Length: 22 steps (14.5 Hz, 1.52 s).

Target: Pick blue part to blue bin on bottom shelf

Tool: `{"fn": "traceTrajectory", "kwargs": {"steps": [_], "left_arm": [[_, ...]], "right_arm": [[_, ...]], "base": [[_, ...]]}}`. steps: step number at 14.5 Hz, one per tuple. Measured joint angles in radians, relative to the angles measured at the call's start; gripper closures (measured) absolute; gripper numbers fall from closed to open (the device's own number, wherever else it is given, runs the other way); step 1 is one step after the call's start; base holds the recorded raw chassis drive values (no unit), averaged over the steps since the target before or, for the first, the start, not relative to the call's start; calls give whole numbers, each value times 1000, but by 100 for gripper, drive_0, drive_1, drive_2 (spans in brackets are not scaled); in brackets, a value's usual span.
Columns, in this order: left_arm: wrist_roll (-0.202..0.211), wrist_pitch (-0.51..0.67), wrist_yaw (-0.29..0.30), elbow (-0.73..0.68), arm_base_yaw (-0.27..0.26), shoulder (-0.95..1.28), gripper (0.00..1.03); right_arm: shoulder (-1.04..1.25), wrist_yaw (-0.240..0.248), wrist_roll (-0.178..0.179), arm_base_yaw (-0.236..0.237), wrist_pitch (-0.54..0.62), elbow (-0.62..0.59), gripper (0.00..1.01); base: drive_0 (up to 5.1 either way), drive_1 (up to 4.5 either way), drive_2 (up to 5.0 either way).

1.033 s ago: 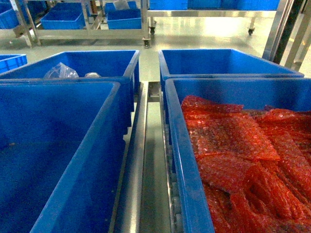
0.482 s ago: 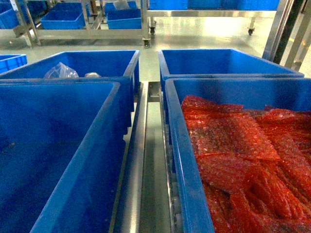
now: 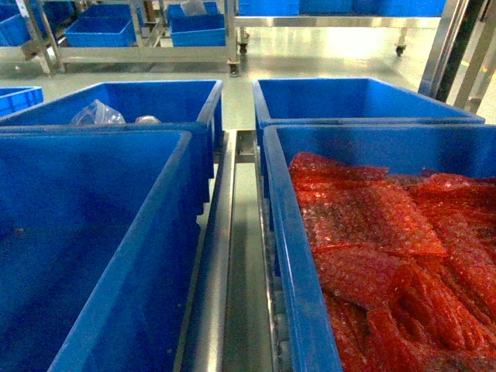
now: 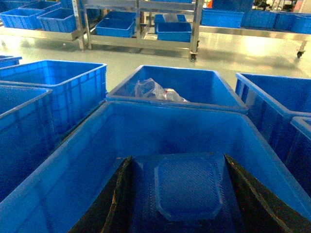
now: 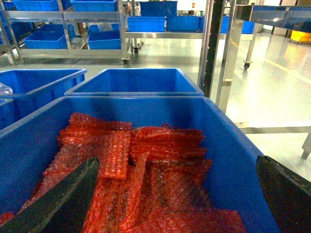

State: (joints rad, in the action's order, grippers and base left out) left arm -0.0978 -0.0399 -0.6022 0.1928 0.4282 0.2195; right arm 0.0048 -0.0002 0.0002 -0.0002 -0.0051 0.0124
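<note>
The blue part [image 4: 188,187], a flat textured piece with a raised eight-sided face, sits between the dark fingers of my left gripper [image 4: 178,160], which is shut on it. It hangs over the near left blue bin [image 4: 146,128], whose inside looks bare in the head view [image 3: 85,232]. My right gripper [image 5: 177,165] stands open, with nothing between its fingers, above the near right bin [image 5: 233,160] full of red bubble-wrap bags [image 5: 146,160]. The bottom shelf's steel centre rail [image 3: 225,256] runs between the bins. Neither gripper shows in the head view.
Two more blue bins stand behind: the far left one [image 3: 155,101] holds clear plastic bags [image 3: 97,114], the far right one [image 3: 349,97] looks bare. Steel racks with blue bins [image 3: 101,31] stand across the floor. A steel post [image 5: 214,48] rises at the right.
</note>
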Motion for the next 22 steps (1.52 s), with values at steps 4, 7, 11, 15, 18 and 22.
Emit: {"fn": "traceTrajectory", "kwargs": {"steps": [4, 7, 11, 15, 18, 22], "left_arm": [[0, 0, 0, 0, 0, 0, 59], [0, 0, 0, 0, 0, 0, 59], [0, 0, 0, 0, 0, 0, 59], [0, 0, 0, 0, 0, 0, 59], [0, 0, 0, 0, 0, 0, 59], [22, 39, 150, 61, -23, 172, 59]], "right_arm": [[0, 0, 0, 0, 0, 0, 3], [0, 0, 0, 0, 0, 0, 3], [0, 0, 0, 0, 0, 0, 3], [0, 0, 0, 0, 0, 0, 3], [0, 0, 0, 0, 0, 0, 3], [0, 0, 0, 0, 0, 0, 3]], "base": [[0, 0, 0], [0, 0, 0], [0, 0, 0], [0, 0, 0], [0, 0, 0], [0, 0, 0]]}}
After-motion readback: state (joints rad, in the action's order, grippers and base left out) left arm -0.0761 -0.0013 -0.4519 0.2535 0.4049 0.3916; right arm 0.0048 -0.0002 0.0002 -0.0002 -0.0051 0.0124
